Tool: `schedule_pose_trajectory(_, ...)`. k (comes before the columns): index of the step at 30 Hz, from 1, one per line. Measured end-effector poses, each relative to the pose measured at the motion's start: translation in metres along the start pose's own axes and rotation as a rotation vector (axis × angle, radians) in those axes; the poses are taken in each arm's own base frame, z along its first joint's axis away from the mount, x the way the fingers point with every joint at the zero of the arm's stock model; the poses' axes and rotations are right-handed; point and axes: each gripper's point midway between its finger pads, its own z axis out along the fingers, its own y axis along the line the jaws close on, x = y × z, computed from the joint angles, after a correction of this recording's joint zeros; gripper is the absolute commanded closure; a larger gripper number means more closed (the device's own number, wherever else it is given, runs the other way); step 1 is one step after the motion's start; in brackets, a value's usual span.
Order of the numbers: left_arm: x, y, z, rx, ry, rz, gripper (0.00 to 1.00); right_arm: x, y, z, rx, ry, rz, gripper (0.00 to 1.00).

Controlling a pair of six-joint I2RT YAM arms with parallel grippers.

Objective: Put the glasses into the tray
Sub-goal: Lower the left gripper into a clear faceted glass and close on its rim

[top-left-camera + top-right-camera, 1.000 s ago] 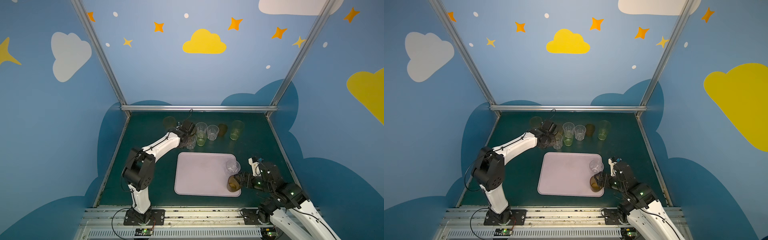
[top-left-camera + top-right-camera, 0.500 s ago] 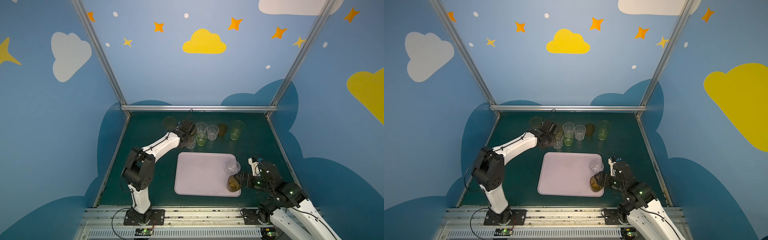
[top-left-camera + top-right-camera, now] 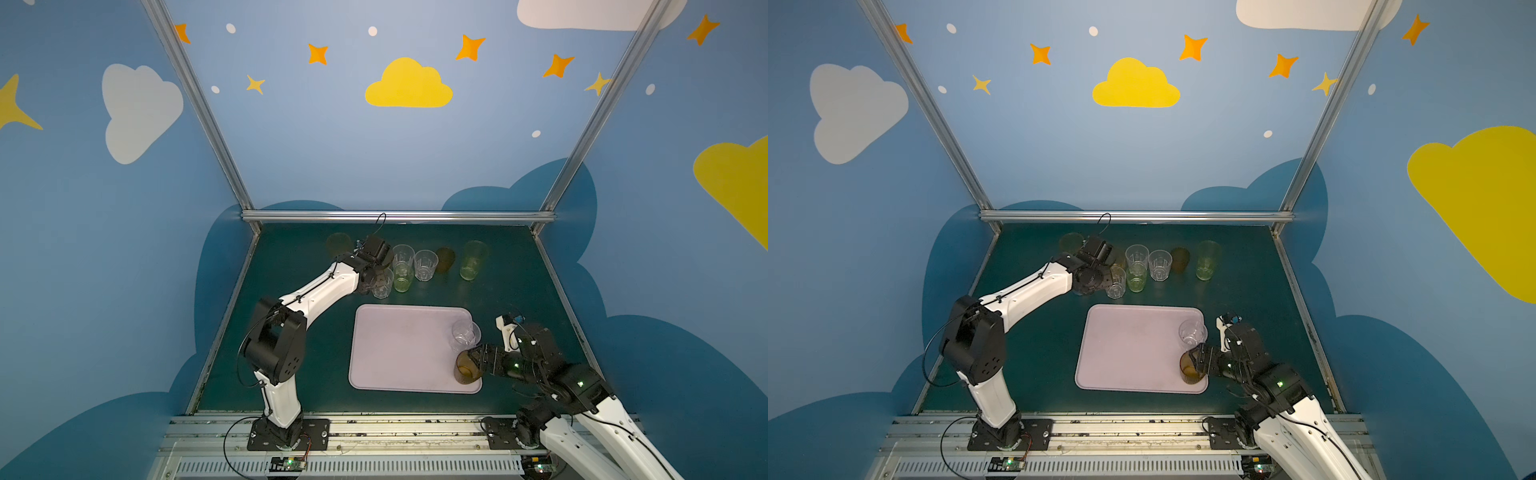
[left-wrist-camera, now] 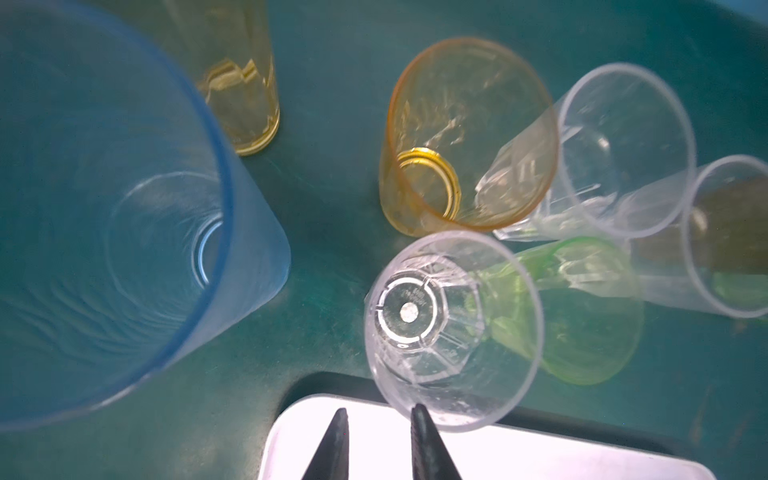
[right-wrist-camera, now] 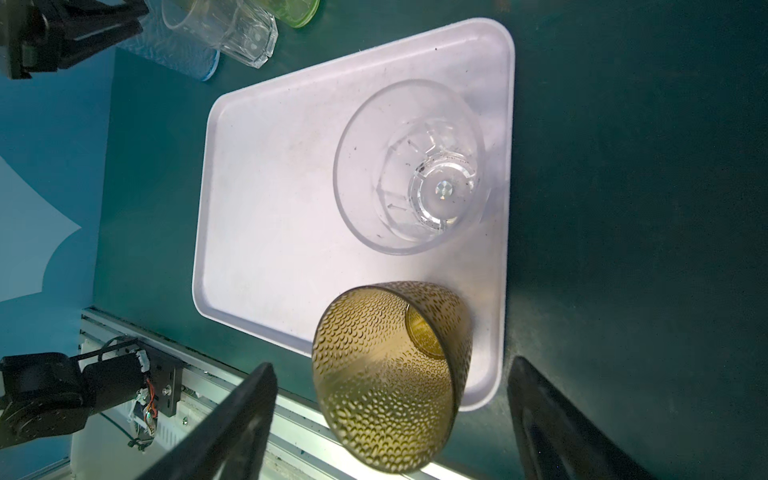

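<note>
**Top views.** In both top views we see the tray (image 3: 399,349) (image 3: 1133,349) lying flat on the dark green tabletop (image 3: 519,282). Two glasses stand upright on it: a clear tumbler (image 3: 463,334) (image 3: 1191,332) at the tray's far right corner and a brown dimpled tumbler (image 3: 465,370) (image 3: 1190,372) at its near right corner. The right gripper (image 3: 473,362) (image 3: 1198,361) reaches in over the tray's right edge and straddles the brown dimpled tumbler. The other glasses (image 3: 426,264) stand off the tray, clustered beyond its far edge. The left gripper (image 3: 376,283) (image 3: 1104,280) hangs over the end of that cluster nearest the tray's far left corner.

**Left wrist.** The left gripper (image 4: 378,419) has its fingers (image 4: 424,440) a narrow gap apart, grasping nothing; only the tray (image 4: 498,457) shows between them. One tip overlaps the rim of a second clear tumbler (image 4: 449,332), and we cannot tell whether it touches. That tumbler stands upright just off the tray's edge. A green tumbler (image 4: 582,307), an orange tumbler (image 4: 465,137) and a tall blue tumbler (image 4: 116,208) stand farther from the tray.

**Right wrist.** The right gripper (image 5: 392,368) is released and spread wide, with open space on both sides of the brown dimpled tumbler (image 5: 386,395). The tumbler sits inside the corner of the tray (image 5: 270,187), near the clear tumbler (image 5: 411,166) but apart from it.
</note>
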Motion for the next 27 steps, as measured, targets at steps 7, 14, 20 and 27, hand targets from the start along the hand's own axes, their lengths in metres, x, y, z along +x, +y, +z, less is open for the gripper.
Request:
schedule_pose_trajectory(7, -0.007, -0.004, 0.014, -0.023, 0.0, 0.004, 0.74, 0.0, 0.0, 0.0, 0.0, 0.0, -0.002, 0.14)
schedule_pose_trajectory(14, 0.003, 0.009, 0.033, -0.092, 0.041, 0.033, 0.75, 0.0, 0.0, 0.0, 0.0, -0.001, -0.003, 0.14)
schedule_pose_trajectory(20, 0.0, 0.01, 0.033, -0.101, 0.039, 0.035, 0.77, 0.0, -0.001, 0.001, 0.005, 0.005, -0.005, 0.14)
schedule_pose_trajectory(27, -0.002, 0.012, 0.034, -0.115, 0.039, 0.042, 0.78, 0.0, -0.002, 0.002, 0.009, 0.006, -0.003, 0.14)
